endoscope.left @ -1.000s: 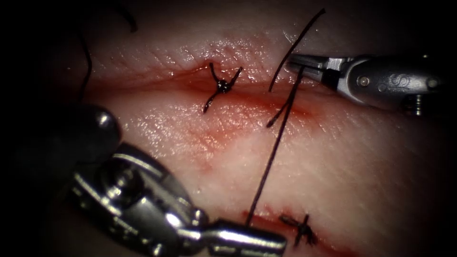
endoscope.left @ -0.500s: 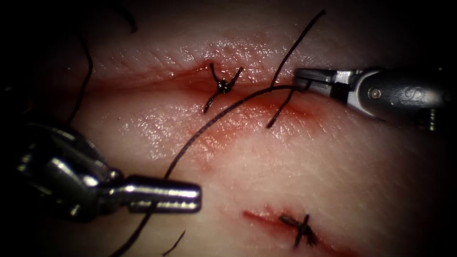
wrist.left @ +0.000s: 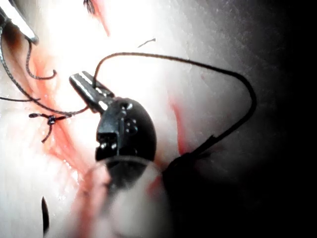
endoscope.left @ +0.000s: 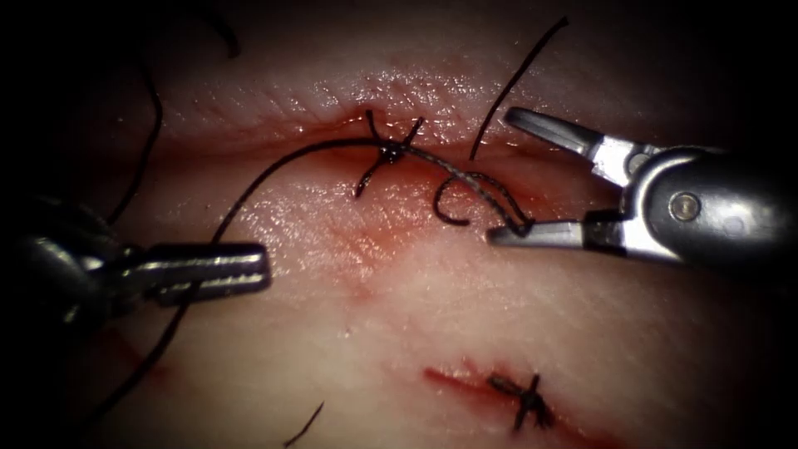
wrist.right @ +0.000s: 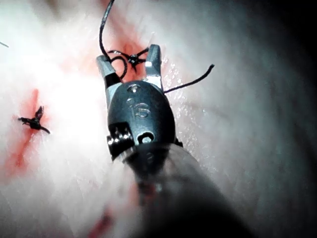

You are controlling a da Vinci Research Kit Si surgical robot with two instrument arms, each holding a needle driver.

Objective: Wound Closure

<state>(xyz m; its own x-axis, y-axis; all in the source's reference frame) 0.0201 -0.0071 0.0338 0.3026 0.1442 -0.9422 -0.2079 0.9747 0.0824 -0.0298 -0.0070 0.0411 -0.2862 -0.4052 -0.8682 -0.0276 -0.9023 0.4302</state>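
Note:
My left tool [endoscope.left: 249, 270] [wrist.left: 81, 82] sits low on the left of the tissue [endoscope.left: 432, 291] with its jaws shut on the dark thread [endoscope.left: 274, 166]. From there the thread arcs up to a knot [endoscope.left: 389, 151] [wrist.left: 49, 118] [wrist.right: 132, 58] on the cut [endoscope.left: 316, 143]. It then runs right in a small curl to the lower jaw of my right tool [endoscope.left: 499, 176] [wrist.right: 129, 55]. That tool's jaws stand wide open, and the thread only drapes over the lower one. Where the needle lies I cannot tell.
A second tied stitch [endoscope.left: 525, 401] [wrist.right: 34, 121] sits on a short red cut near the front right. A loose thread tail [endoscope.left: 519, 75] rises behind the right tool's upper jaw. More slack thread [endoscope.left: 150, 125] hangs at the far left.
The right tool's jaws opened and let go of the thread, which now curls by the lower jaw. The left tool moved left and up, drawing the thread across towards the knot.

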